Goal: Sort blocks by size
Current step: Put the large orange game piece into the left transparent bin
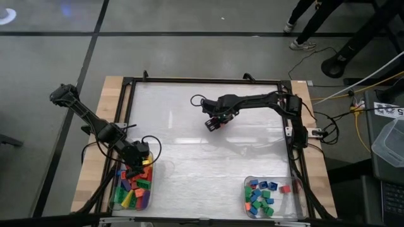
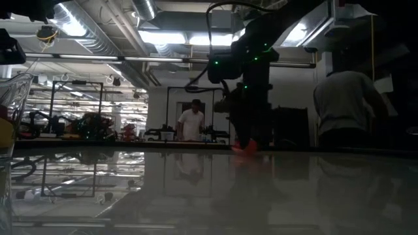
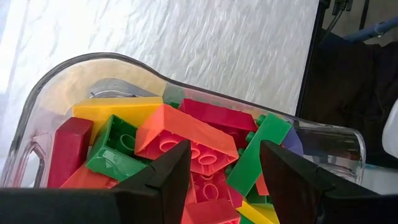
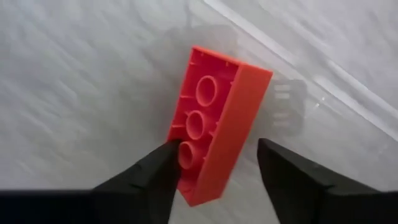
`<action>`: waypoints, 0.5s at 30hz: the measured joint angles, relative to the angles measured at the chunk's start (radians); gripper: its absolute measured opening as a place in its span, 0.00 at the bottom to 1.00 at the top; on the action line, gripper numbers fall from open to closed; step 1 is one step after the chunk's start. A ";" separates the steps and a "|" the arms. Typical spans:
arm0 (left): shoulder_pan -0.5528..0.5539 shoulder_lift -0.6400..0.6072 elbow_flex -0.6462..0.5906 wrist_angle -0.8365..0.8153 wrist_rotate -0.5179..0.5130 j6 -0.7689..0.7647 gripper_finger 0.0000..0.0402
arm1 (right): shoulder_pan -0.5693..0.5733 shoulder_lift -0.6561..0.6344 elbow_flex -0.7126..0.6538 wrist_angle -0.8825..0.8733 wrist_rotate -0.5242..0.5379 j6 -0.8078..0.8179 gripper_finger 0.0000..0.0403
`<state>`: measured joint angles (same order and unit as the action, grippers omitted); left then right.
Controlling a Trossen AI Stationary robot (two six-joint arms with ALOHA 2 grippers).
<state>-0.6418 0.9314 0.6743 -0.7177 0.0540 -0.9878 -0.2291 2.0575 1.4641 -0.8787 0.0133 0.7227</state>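
The low view is dim: the right arm shows only as a dark mass, with a small orange-red glint at its foot on the glossy table (image 2: 196,196), and a person in a white top stands well behind. The left clear plastic tray (image 1: 115,200) stands at the near edge in the high view, and many of its bricks lie half buried under others.

The right gripper (image 4: 214,168) is over the middle of the table, towards the far side. Its fingers stand apart on either side of a long orange-red rectangular brick (image 4: 217,124) that lies hollow side up on the table; one finger (image 4: 149,177) touches the brick's near end, the other stands clear of it. The brick is not yet gripped.

The left gripper (image 3: 224,174) hangs over the left tray at the near left corner, fingers spread and holding nothing, above an orange long brick (image 3: 186,134) among red, green and yellow bricks.

A second clear tray (image 1: 300,205) at the near right holds small blue, green and red square bricks (image 1: 260,197).
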 joint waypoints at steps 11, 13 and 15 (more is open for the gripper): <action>0.000 0.000 0.000 0.001 -0.016 0.003 0.45 | 0.009 0.007 -0.009 0.212 -0.122 -0.046 0.22; 0.000 0.000 0.000 0.002 -0.023 0.028 0.45 | 0.025 0.010 -0.011 0.295 -0.162 -0.045 0.22; 0.000 0.000 0.000 0.003 -0.036 0.052 0.45 | 0.049 0.012 -0.012 0.392 -0.219 -0.045 0.22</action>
<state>-0.6418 0.9312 0.6743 -0.7145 0.0183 -0.9354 -0.1804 2.0692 1.4521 -0.4866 -0.2061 0.6773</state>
